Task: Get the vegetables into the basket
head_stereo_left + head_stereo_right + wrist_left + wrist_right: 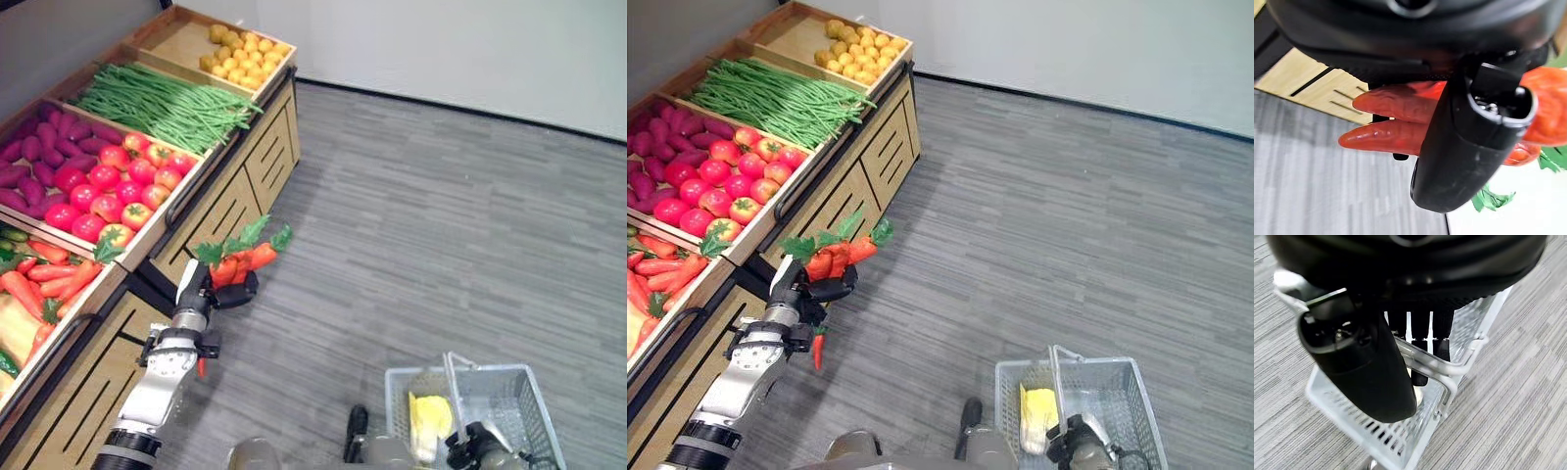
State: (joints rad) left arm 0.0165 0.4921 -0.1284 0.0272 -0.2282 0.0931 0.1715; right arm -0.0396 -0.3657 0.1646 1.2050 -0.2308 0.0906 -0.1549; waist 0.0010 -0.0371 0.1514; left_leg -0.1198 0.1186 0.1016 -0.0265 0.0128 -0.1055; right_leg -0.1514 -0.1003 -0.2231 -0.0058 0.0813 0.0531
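Observation:
My left hand is shut on a bunch of orange carrots with green leafy tops, held in the air in front of the wooden produce stand. From the left wrist the carrots show clamped under the thumb. At the lower right my right hand is shut on the handle of a light grey plastic basket. A pale yellow vegetable lies inside the basket.
The stand's bins hold carrots, red tomatoes, purple vegetables, green beans and yellow potatoes. Grey floor stretches to a white wall.

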